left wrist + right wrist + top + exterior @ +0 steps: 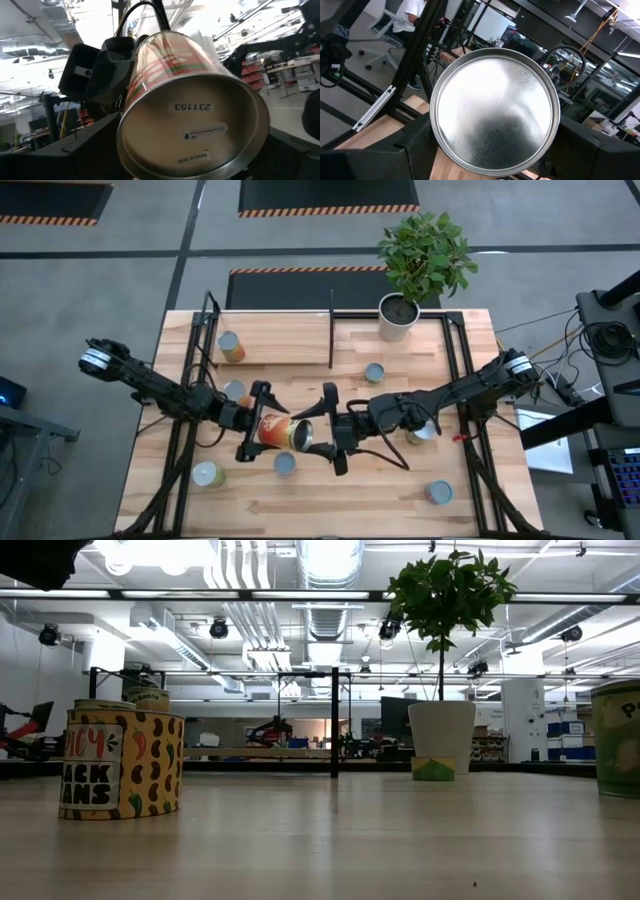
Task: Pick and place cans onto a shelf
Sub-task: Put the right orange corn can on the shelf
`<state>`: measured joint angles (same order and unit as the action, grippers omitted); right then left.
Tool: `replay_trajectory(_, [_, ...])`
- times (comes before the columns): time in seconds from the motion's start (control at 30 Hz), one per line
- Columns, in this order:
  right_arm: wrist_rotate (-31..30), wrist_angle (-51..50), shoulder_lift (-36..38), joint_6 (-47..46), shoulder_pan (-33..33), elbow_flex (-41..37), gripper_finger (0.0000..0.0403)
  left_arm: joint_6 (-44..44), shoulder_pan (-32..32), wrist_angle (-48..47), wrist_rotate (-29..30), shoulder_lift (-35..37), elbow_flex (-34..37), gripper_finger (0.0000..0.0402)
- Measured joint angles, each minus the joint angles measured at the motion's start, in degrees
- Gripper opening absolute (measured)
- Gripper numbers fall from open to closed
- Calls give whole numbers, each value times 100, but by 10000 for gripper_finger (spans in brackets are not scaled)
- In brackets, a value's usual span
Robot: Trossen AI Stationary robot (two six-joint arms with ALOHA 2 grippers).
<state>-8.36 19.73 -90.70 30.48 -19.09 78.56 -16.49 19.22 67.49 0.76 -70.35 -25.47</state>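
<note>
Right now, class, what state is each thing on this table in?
Held can: off the table, on its side, between both grippers.
Right gripper: shut on the held can.
Left gripper: at the can's other end.
Shelf: one upright can on it.
Plant pot: upright.

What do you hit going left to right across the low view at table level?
Bean can with the yellow label → shelf's black divider post → white plant pot → green-labelled can, cut off by the right edge.
</note>
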Motion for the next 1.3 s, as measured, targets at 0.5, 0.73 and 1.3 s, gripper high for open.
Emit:
replay_trajectory(0.5, [-64, -370, 282, -304, 2, -7, 290, -15, 0, -1292, 908, 591, 0, 392])
replay_trajectory(0.73, [-629, -1000, 628, -850, 83, 0, 290, 111, 0, -2720, 1808, 1563, 2, 391])
replay_trajectory(1.3, [-2115, -3238, 120, -1613, 1286, 1330, 290, 321, 2, -3596, 1970, 3862, 2, 391])
